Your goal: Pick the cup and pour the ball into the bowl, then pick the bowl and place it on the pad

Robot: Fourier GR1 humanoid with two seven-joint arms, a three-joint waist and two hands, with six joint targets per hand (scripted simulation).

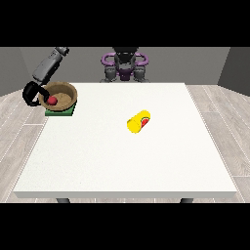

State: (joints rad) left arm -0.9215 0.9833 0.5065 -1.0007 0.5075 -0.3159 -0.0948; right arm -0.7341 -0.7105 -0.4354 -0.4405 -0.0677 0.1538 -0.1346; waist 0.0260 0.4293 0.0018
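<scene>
A brown bowl (62,94) sits on the green pad (60,112) at the table's far left corner. A red ball (52,100) lies inside the bowl. The black hand at the view's left (31,94) is at the bowl's left rim, its fingers curled round that rim. The yellow cup (137,122) lies on its side near the table's middle, with a red patch showing at one end. No hand is near the cup. The other hand is out of sight.
The white table (122,161) stretches wide in front of and to the right of the cup. The pad lies close to the table's left edge. The robot's torso (124,66) stands behind the far edge.
</scene>
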